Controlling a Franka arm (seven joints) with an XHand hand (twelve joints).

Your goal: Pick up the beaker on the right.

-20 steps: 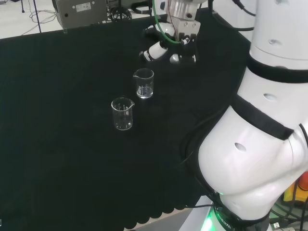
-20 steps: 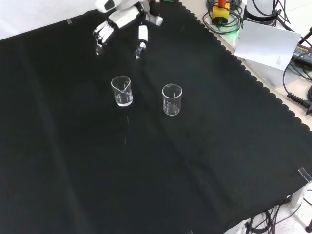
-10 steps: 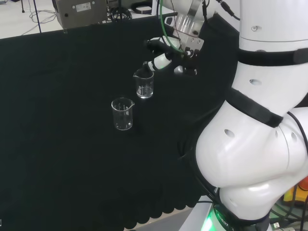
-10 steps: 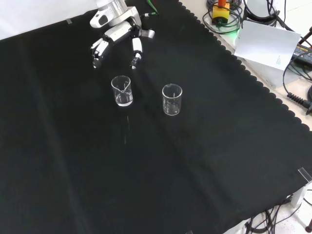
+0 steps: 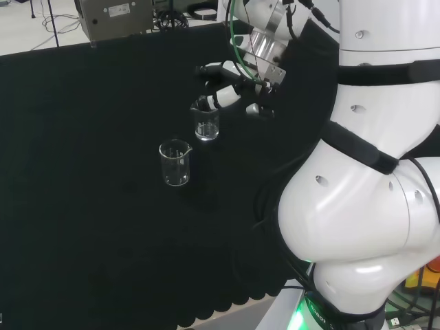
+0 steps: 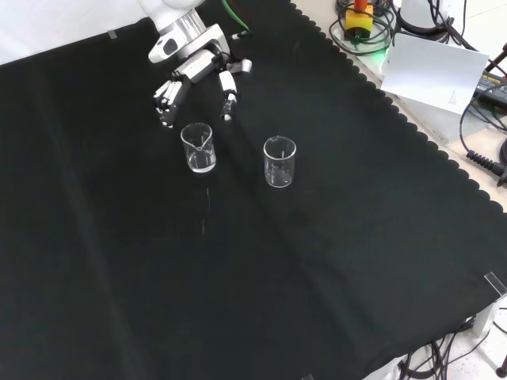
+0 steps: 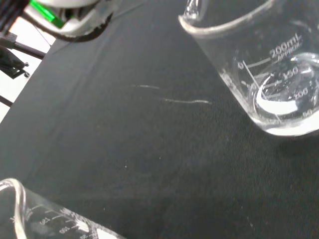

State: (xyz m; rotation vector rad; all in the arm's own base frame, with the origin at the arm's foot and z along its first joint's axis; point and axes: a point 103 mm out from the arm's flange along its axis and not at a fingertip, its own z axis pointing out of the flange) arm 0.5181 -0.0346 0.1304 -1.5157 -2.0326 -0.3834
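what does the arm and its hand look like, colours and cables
The arm is glossy white, built of bulbous rounded links parted by black bands. The hand has white segments with black parts between them, on a silvery metal wrist. A green cable and black ones run along it.

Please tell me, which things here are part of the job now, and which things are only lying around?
Part of the job:
- hand, open, fingers spread just above and behind a beaker
- beaker near the hand, upright on the cloth, not yet held

Lying around:
- other beaker, upright, apart from the hand
- white sheet and cables past the cloth's edge
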